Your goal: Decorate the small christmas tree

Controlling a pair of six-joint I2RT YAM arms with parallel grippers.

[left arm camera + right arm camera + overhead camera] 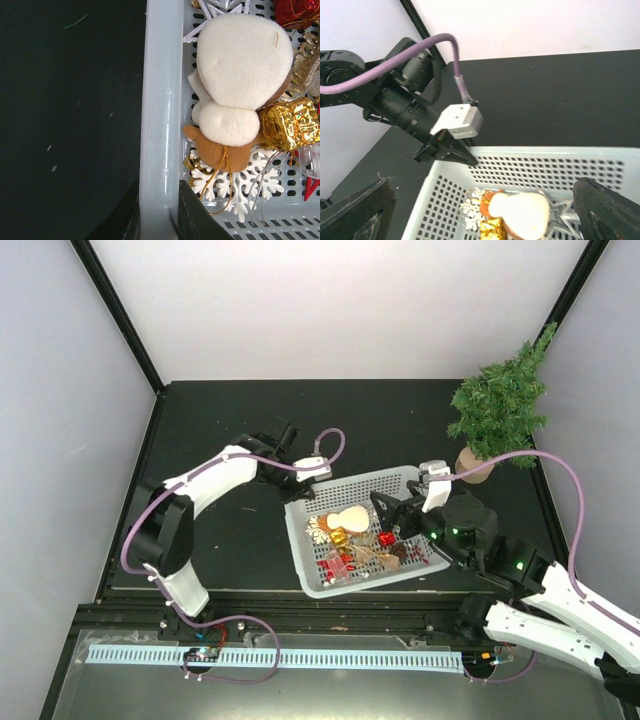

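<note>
Small christmas tree [500, 405] stands bare at the far right corner of the table [380, 430], well apart from the basket [305, 540], where the ornaments [350, 535] lie. My left tool [160, 222] pinches the basket's rim; my right tool [385, 512] hangs wide open above it. I judge that nothing is hung yet.

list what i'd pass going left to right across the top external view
left gripper, gripping the basket at its corner → white plush ornament → right gripper → small christmas tree
</note>
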